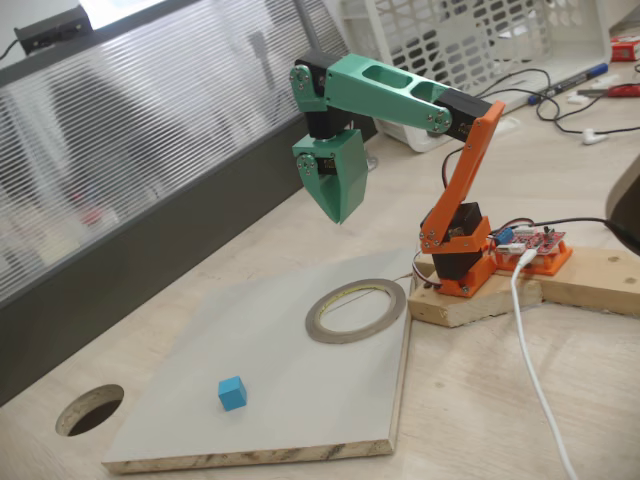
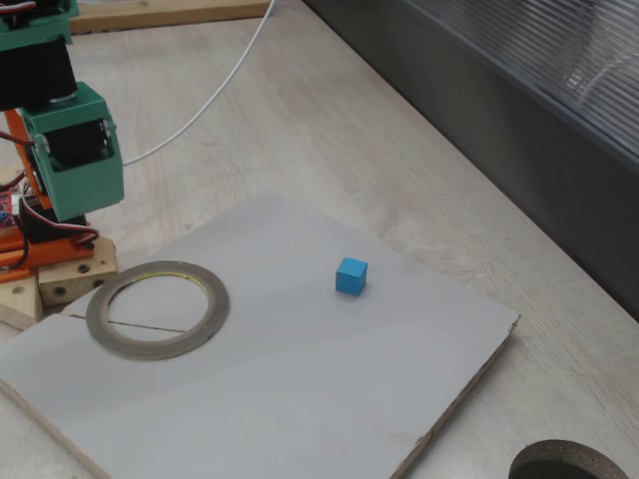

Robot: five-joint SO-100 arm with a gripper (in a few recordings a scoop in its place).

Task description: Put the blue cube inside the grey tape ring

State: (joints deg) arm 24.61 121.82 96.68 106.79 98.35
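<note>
The blue cube (image 1: 232, 393) (image 2: 350, 276) rests on a pale grey board (image 1: 310, 400) (image 2: 300, 389), out in the open. Flat on that board, near the arm's base, lies the grey tape ring (image 1: 318, 326) (image 2: 150, 350), with nothing inside it. The arm is folded up, and its green gripper (image 1: 340, 215) (image 2: 75, 205) hangs tip down above the board's far edge, close to the ring and well clear of the cube. Its jaws look shut, with nothing held between them.
The arm's orange base is fixed to a wooden block (image 1: 590, 275). A white cable (image 1: 530, 360) runs across the table beside it. A dark round hole (image 1: 90, 410) (image 2: 569, 464) is cut into the tabletop near the board's corner. A white basket (image 1: 480, 40) and pens sit behind.
</note>
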